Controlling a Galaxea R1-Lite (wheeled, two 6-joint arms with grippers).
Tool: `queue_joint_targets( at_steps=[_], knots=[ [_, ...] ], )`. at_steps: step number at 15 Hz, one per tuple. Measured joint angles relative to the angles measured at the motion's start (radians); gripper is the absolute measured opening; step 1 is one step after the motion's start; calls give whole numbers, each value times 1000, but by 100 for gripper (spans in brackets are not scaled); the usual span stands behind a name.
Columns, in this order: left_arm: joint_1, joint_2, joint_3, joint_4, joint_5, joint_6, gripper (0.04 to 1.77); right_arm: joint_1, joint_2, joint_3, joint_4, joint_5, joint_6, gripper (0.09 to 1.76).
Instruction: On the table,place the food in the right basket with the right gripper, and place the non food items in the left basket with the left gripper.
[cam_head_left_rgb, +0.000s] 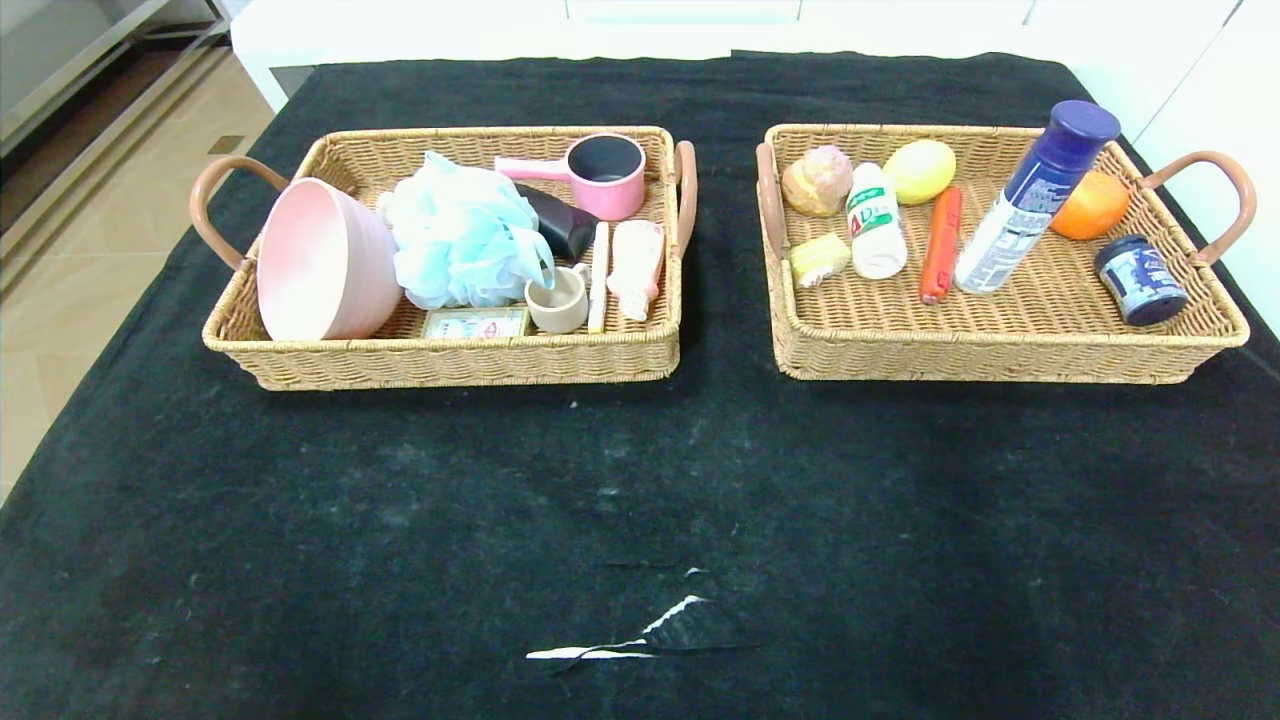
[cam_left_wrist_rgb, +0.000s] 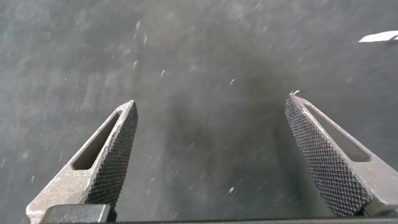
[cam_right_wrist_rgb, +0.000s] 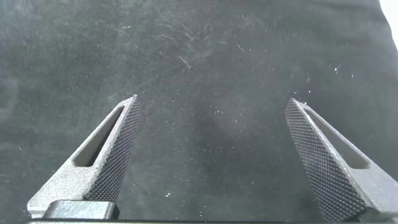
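The left basket (cam_head_left_rgb: 440, 362) holds a pink bowl (cam_head_left_rgb: 320, 260), a blue bath puff (cam_head_left_rgb: 462, 240), a pink saucepan (cam_head_left_rgb: 600, 172), a small beige cup (cam_head_left_rgb: 557, 302) and other non-food items. The right basket (cam_head_left_rgb: 1000, 350) holds a bread roll (cam_head_left_rgb: 817, 180), a lemon (cam_head_left_rgb: 920, 170), a white bottle (cam_head_left_rgb: 876, 235), a sausage (cam_head_left_rgb: 941, 245), an orange (cam_head_left_rgb: 1090, 205), a blue-capped can (cam_head_left_rgb: 1035, 195) and a dark jar (cam_head_left_rgb: 1140, 280). My left gripper (cam_left_wrist_rgb: 211, 106) is open and empty over bare black cloth. My right gripper (cam_right_wrist_rgb: 212, 102) is open and empty over black cloth. Neither arm shows in the head view.
The black tablecloth (cam_head_left_rgb: 640, 500) has a small tear with white showing (cam_head_left_rgb: 640, 635) near the front middle. White furniture stands behind the table and floor lies off its left edge.
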Motion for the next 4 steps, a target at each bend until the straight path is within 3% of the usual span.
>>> queue_joint_targets(
  at_steps=[4],
  knots=[
    [0,0,6,-5,1,-11,172,0,0,0,1,-14,36,170]
  ],
)
